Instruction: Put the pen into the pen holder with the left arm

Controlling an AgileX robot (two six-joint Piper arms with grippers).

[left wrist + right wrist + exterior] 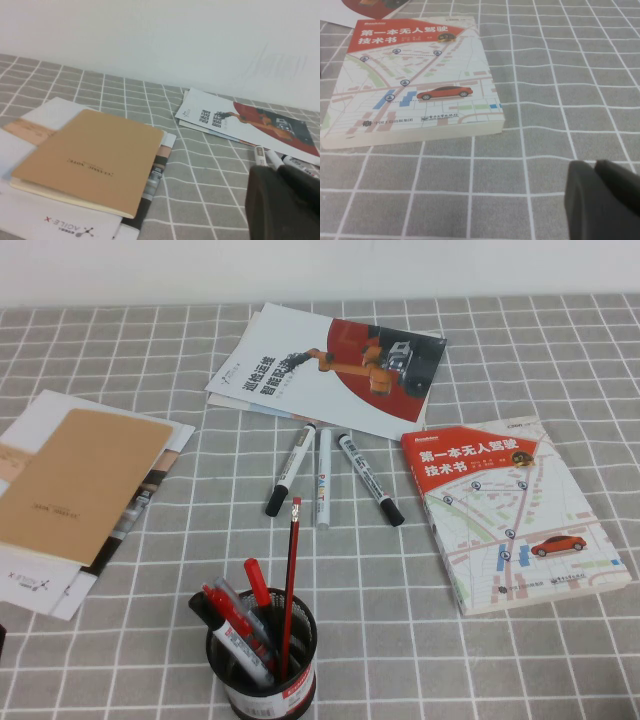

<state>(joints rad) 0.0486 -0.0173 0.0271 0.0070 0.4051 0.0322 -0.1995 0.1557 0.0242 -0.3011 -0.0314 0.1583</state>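
Beside the mesh pen holder (262, 655), round-barrelled pen (290, 469) lies flat; both grippers are closed.

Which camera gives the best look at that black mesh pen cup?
The high view: the pen holder stands at the near table edge, full of pens. Neither wrist view shows it; the left gripper and right gripper face elsewhere.

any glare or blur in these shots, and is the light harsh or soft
High view: soft, even light, short faint shadows beside the pen holder and pens; no strong glare. Left wrist view: tan notebook slightly blurred, left gripper a dark out-of-focus mass. Right wrist view: book sharp, right gripper blurred.
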